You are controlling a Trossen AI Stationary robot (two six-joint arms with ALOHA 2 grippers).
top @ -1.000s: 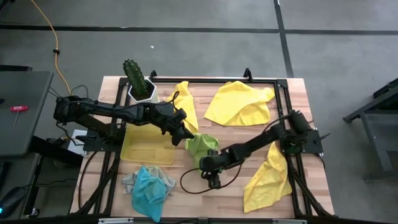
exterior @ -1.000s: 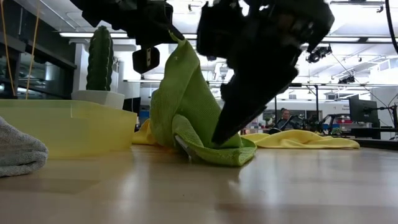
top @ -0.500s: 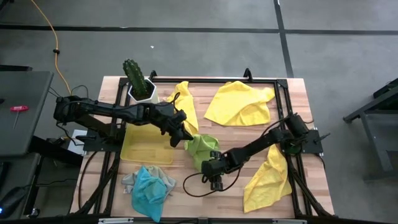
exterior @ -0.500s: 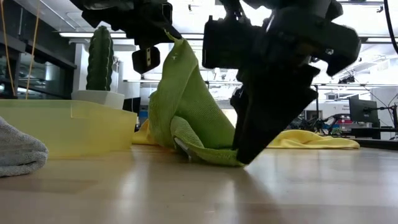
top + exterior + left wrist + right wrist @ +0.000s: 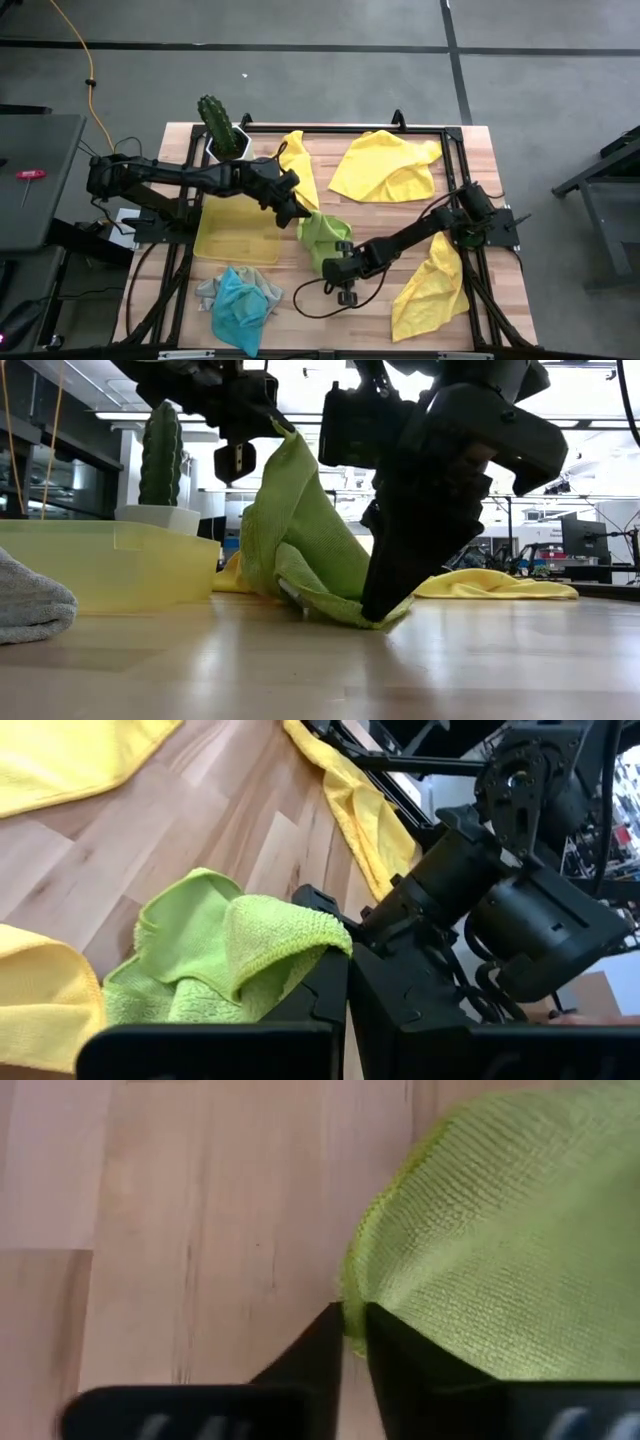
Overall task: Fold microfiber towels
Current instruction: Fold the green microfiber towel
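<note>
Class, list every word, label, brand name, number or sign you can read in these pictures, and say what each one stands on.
None: no readable text shows in any view.
Soft lime green microfiber towel: plain, no tag or print visible.
Rigid translucent yellow plastic tray: no marking.
White pot of the green cactus: no label.
Screens in the room behind the table: too small to read.

Lime green towel (image 5: 500, 1240): nubbly, matt microfiber cloth. Pale wooden counter (image 5: 180, 1220): smooth planks with a faint sheen. Rectangular translucent yellow tray (image 5: 110, 565): smooth, glossy plastic. Black hand fingers (image 5: 310, 1355): matt plastic.
</note>
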